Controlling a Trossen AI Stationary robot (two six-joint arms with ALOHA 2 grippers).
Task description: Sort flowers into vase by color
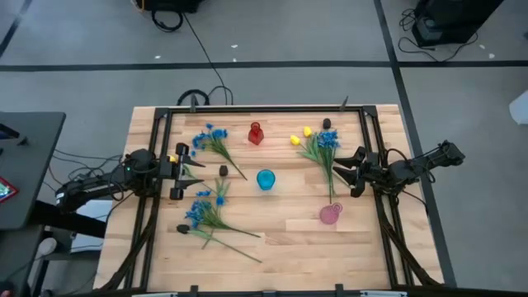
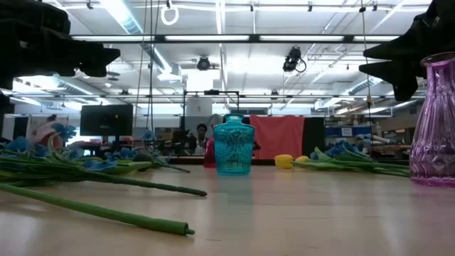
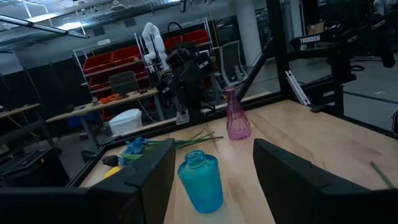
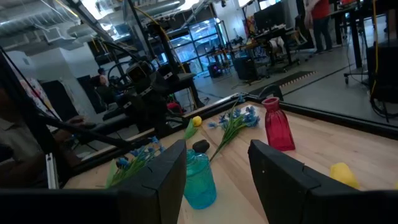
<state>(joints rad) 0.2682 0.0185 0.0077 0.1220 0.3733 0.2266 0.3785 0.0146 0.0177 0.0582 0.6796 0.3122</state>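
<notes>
Flowers lie flat on the wooden table. A blue spray point(image 1: 213, 140) is at the far left, and blue sprays with long stems point(image 1: 206, 213) are at the near left. A blue bunch point(image 1: 323, 147) lies at the far right beside yellow buds point(image 1: 295, 140). Dark blooms point(image 1: 223, 171) lie scattered. Three vases stand upright: red point(image 1: 255, 134), teal point(image 1: 265, 180) and pink point(image 1: 330, 214). My left gripper point(image 1: 186, 171) hovers open, left of the teal vase point(image 3: 200, 180). My right gripper point(image 1: 350, 172) hovers open to the right, beyond the pink vase point(image 2: 435, 124).
A black frame point(image 1: 264, 108) runs around the table's far and side edges. Bare wood point(image 1: 330, 256) lies at the near right. Beyond the table are shelves, desks and a person point(image 2: 201, 135) far off.
</notes>
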